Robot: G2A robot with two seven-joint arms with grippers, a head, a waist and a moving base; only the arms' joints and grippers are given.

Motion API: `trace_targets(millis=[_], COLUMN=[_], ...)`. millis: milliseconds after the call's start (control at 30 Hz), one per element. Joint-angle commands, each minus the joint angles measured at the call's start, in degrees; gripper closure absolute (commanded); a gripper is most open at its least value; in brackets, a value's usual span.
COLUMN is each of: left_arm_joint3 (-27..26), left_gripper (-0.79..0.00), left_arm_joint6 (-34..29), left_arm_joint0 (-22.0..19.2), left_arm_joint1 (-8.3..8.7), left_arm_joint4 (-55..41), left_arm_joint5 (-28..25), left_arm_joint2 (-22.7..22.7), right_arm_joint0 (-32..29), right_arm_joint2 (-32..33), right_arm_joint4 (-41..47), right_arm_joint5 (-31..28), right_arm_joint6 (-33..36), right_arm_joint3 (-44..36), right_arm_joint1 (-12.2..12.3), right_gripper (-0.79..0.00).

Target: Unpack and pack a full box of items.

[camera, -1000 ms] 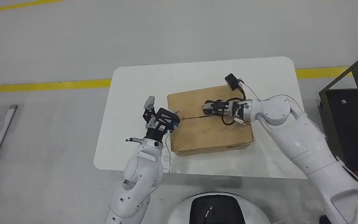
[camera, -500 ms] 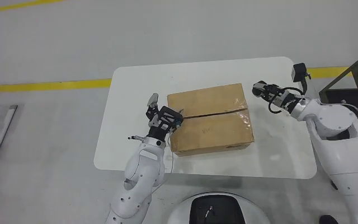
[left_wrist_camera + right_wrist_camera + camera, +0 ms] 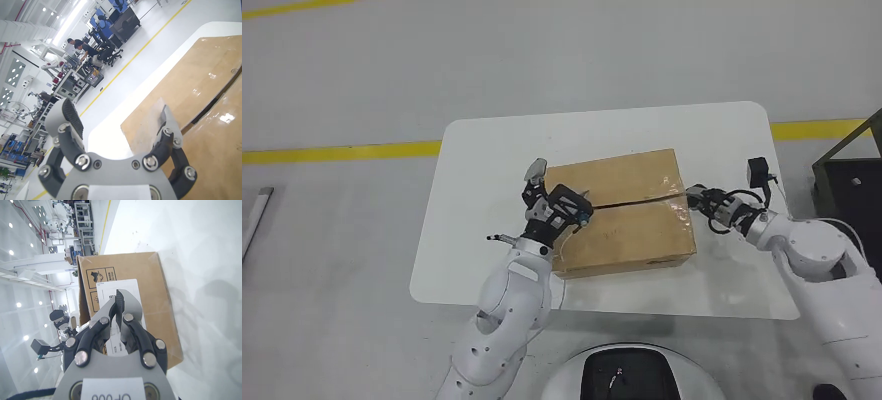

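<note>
Top view: the cardboard box (image 3: pixel 617 235) sits mid-table (image 3: pixel 482 180), flaps down, a seam (image 3: pixel 627 204) running along its top. The left gripper (image 3: pixel 557 192) is over the box's left end. The right gripper (image 3: pixel 694 193) is just beside the right end, level with the seam.

Left wrist view: the pincer is spread wide. One finger (image 3: pixel 72 117) hangs out over the table, and the other (image 3: pixel 167 118) is down at the top flap, close to the dark gap between the flaps.

Right wrist view: the pincer is clenched, pads pressed together with nothing between them. It points at the white label (image 3: pixel 121 285) on the box's end face, though I cannot tell whether it touches.
</note>
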Motion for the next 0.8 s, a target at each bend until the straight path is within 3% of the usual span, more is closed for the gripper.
trace_targets(millis=[0,567,633,767], left_arm_joint3=[0.04,-0.03,-1.06,-4.3], left_gripper=[-0.785,-0.785,-0.785,-0.785], left_arm_joint6=[-0.27,0.11,0.25,-1.28], left_arm_joint0=[-0.49,-0.7,-0.07,1.22], left_arm_joint1=[-0.24,-1.55,-1.56,-1.56], left_arm_joint4=[0.48,3.07,2.51,-1.07], left_arm_joint5=[-0.53,-3.12,-3.25,-2.59], left_arm_joint2=[0.95,4.49,4.0,0.93], right_arm_joint0=[0.93,5.95,6.08,5.21], right_arm_joint2=[-1.57,-7.68,-6.56,-2.44], right_arm_joint4=[-0.08,-0.38,-1.14,-1.66], right_arm_joint5=[-0.27,-1.77,-1.31,-0.84], right_arm_joint6=[0.19,1.94,1.07,0.66], right_arm_joint3=[0.89,4.84,4.4,1.7], right_arm_joint1=[-0.23,-1.21,-0.95,-0.07], right_gripper=[0.0,0.0,-0.145,-0.237])
